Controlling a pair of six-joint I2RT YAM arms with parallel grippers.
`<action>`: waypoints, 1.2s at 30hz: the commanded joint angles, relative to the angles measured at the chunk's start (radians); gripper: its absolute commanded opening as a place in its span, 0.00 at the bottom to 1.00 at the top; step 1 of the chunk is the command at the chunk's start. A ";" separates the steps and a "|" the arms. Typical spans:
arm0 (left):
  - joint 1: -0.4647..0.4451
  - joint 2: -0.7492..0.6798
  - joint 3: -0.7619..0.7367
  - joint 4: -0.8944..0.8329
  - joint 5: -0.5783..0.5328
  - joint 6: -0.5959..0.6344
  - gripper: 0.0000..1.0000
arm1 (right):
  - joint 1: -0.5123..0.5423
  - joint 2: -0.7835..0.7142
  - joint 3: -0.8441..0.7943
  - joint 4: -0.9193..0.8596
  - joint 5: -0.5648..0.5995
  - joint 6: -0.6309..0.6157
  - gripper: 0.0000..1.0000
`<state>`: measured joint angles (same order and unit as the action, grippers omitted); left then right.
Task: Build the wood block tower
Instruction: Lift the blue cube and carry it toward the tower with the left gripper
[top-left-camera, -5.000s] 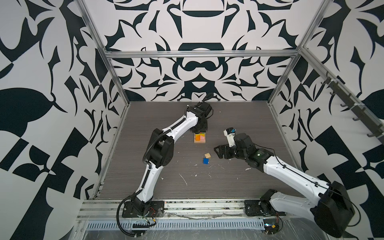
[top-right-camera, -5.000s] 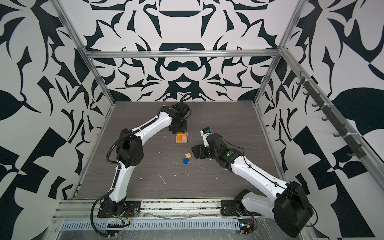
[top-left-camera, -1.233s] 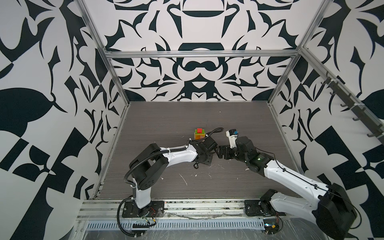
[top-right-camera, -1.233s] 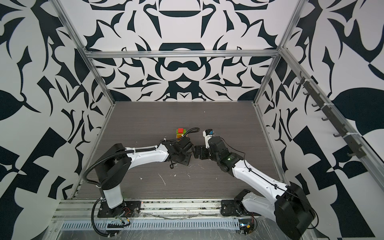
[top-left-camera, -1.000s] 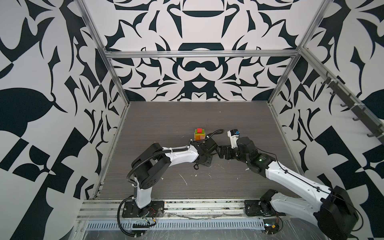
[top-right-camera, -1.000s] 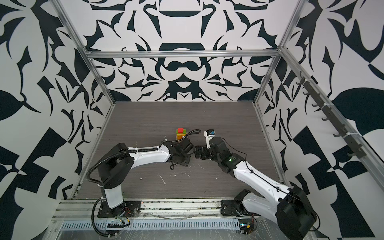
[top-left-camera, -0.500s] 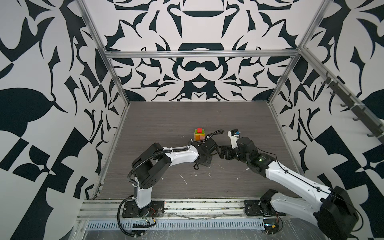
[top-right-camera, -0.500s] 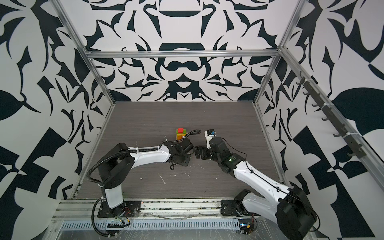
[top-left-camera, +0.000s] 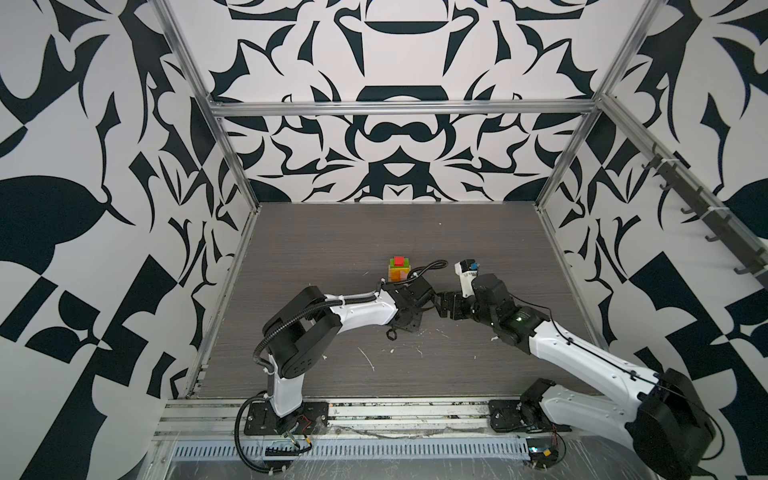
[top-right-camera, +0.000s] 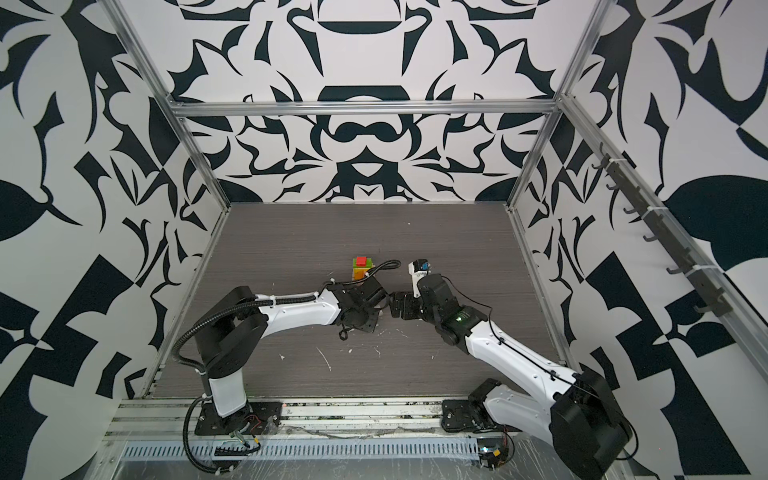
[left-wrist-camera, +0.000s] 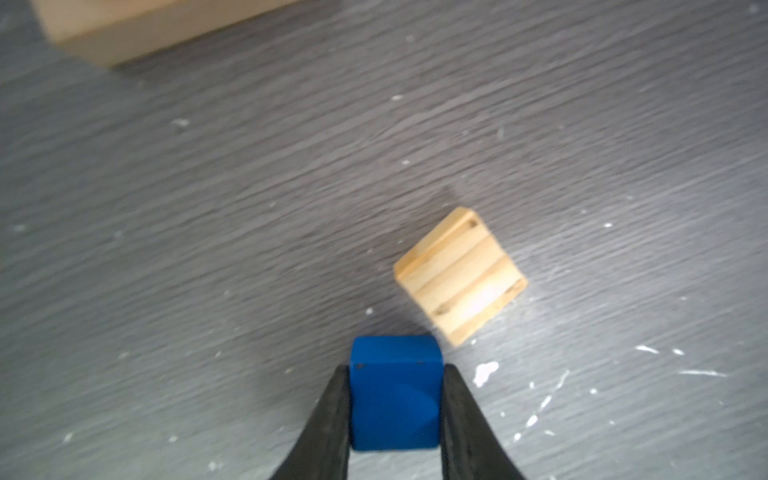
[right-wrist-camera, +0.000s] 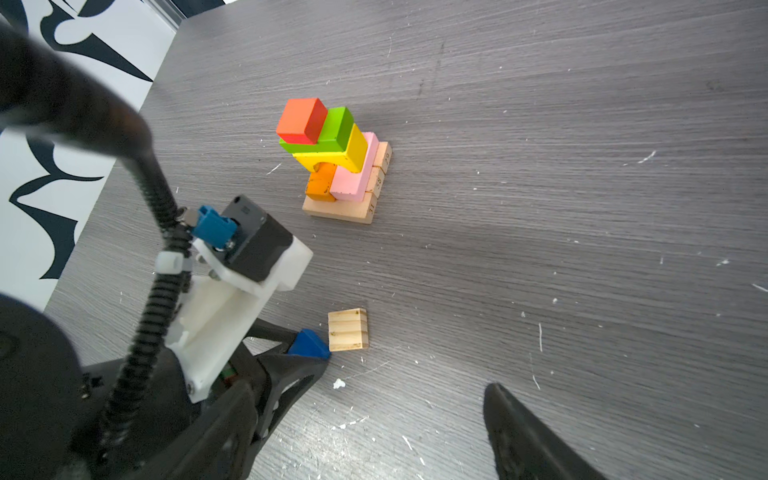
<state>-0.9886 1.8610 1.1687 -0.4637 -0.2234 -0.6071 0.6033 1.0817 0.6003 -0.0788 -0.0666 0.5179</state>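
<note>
in both top views the left gripper (top-left-camera: 409, 318) hides the blue square (left-wrist-camera: 395, 399) and plain cube (left-wrist-camera: 459, 276); the left wrist view's tan bar (left-wrist-camera: 166, 29) is blurred and cut off.

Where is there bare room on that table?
Bare: the table behind the tower, up to the back wall, and its near edge. Crowded: mid-table, where the left gripper grips the blue block beside the plain cube, right gripper alongside.

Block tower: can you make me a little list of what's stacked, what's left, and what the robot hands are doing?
top of tower: red block
below: green block and yellow block, then pink block and orange block, tan bars at bottom
blue block: pinched in left gripper
plain cube: loose on table, beside blue block
right gripper: open, empty
</note>
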 joint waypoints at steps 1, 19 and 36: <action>-0.001 -0.053 0.018 -0.070 -0.034 -0.034 0.14 | -0.004 -0.002 0.001 0.008 0.007 -0.001 0.90; 0.092 -0.126 0.107 -0.233 -0.022 -0.025 0.13 | -0.005 0.039 0.016 -0.010 -0.008 -0.001 0.89; 0.282 -0.127 0.265 -0.330 0.096 0.084 0.15 | -0.004 0.073 0.049 -0.027 -0.060 -0.019 0.88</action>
<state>-0.7185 1.7294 1.3926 -0.7307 -0.1547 -0.5560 0.6025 1.1538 0.6041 -0.1093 -0.1120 0.5125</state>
